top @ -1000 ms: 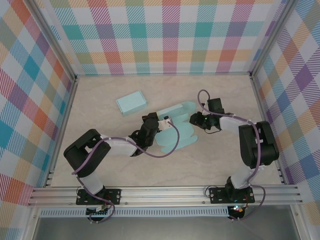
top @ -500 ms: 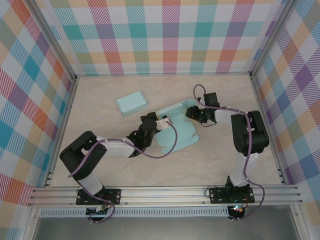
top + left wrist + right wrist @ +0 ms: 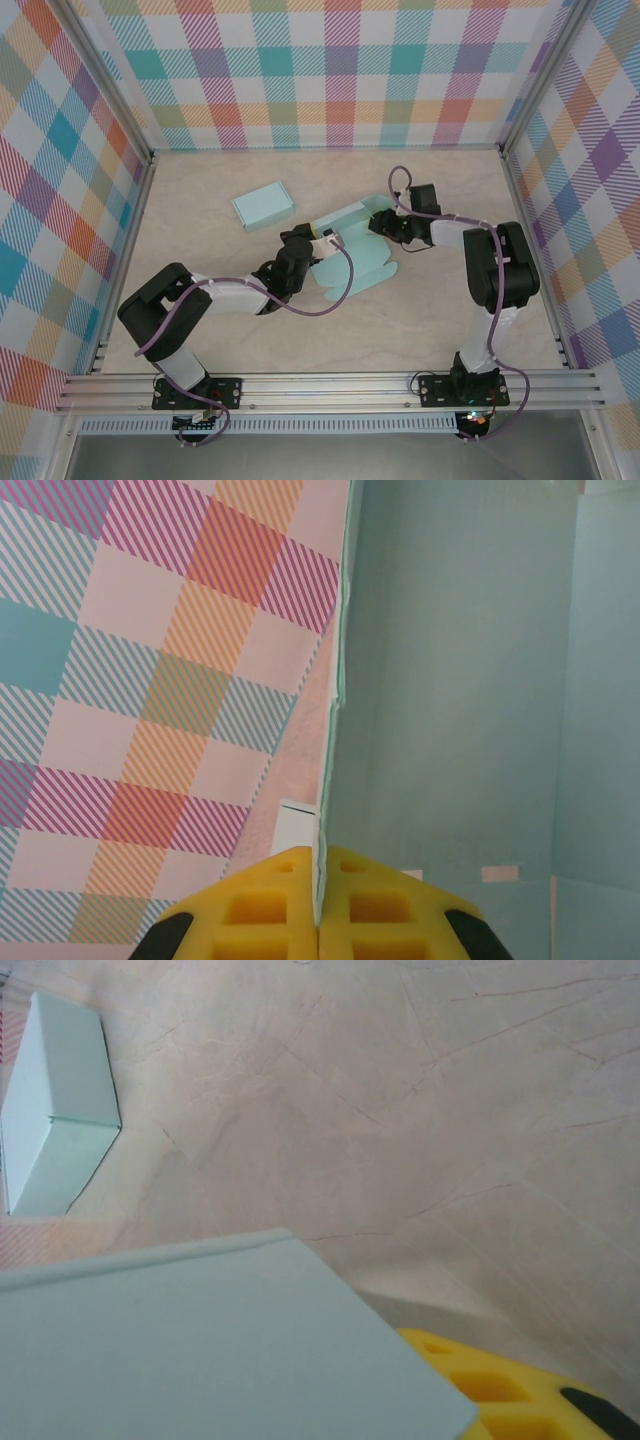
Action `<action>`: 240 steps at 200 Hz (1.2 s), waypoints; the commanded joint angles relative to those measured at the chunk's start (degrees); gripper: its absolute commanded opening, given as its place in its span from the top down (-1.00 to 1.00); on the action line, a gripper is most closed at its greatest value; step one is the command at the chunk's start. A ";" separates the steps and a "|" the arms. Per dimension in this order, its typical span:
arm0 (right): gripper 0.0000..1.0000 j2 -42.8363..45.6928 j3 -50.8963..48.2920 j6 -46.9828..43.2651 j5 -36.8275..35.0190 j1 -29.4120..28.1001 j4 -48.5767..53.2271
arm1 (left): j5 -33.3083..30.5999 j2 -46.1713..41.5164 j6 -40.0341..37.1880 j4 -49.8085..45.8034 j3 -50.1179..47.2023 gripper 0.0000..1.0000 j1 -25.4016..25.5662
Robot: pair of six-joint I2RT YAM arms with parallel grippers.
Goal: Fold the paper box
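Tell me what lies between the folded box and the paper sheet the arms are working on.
Nothing: bare tabletop separates the folded box from the paper sheet, as the top view shows.

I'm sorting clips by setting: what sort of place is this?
Probably a lab robot test cell: a marble-look tabletop boxed in by plaid-printed panels on an aluminium frame, with a left arm and right arm bolted at its near edge, working on a flat pale-blue paper box.
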State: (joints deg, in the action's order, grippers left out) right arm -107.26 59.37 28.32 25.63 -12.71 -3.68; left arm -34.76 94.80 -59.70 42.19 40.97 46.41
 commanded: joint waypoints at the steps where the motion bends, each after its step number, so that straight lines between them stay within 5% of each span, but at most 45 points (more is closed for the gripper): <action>1: 0.22 3.18 -1.23 0.45 0.93 -0.02 -1.43 | -0.48 0.89 0.99 1.12 1.15 1.00 -0.42; 127: 0.21 3.16 -5.45 7.37 5.45 -0.14 -12.96 | -0.13 4.19 2.13 -0.22 3.22 1.00 -0.23; 193: 0.37 0.51 -7.08 11.47 7.61 -1.54 -18.11 | -0.76 6.47 2.39 -0.35 4.97 1.00 0.24; 240: 0.12 -2.43 -6.55 12.71 7.77 -3.02 -18.90 | -1.22 7.46 2.01 -0.57 5.84 1.00 0.43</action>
State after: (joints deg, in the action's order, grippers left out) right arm -108.29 52.93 39.94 31.53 -14.74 -20.27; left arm -36.12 101.08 -58.11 41.71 45.04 46.46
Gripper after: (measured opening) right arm 0.409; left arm 0.055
